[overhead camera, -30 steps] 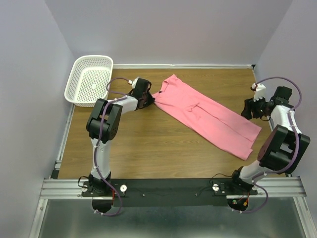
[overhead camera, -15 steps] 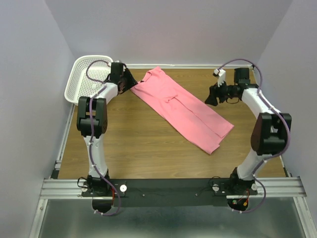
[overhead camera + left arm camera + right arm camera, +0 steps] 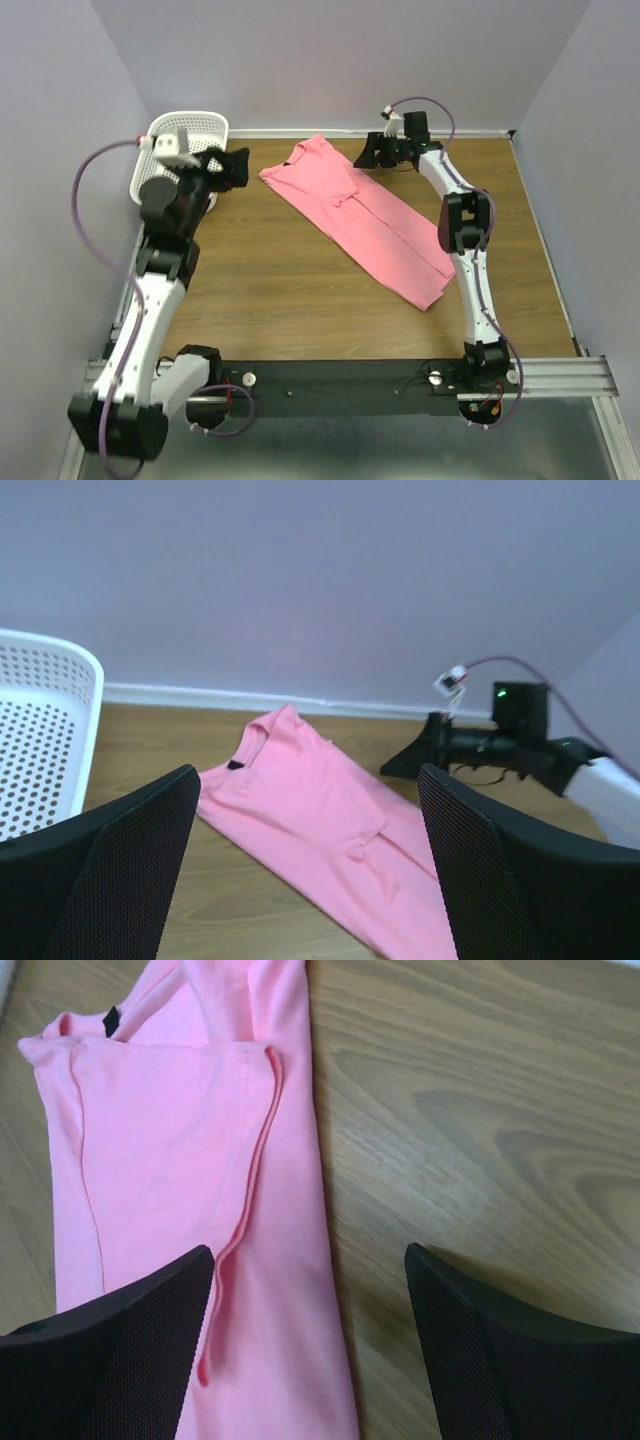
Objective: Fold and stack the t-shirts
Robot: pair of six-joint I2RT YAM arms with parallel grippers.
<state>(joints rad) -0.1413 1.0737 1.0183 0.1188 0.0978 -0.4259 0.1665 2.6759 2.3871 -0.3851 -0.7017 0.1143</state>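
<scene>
T-shirt (image 3: 362, 224) slid left, neck far-left, hem near-right

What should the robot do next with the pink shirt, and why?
Probably lower the right end effector onto the collar end of the t-shirt and pinch it. The t-shirt lies as a long narrow strip, not yet folded short, and that end effector hovers open beside that end.

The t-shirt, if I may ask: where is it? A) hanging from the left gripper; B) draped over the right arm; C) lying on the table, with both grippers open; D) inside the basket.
C: the t-shirt lies flat on the table, and the left gripper and right gripper both stand open, gripping nothing.
</scene>
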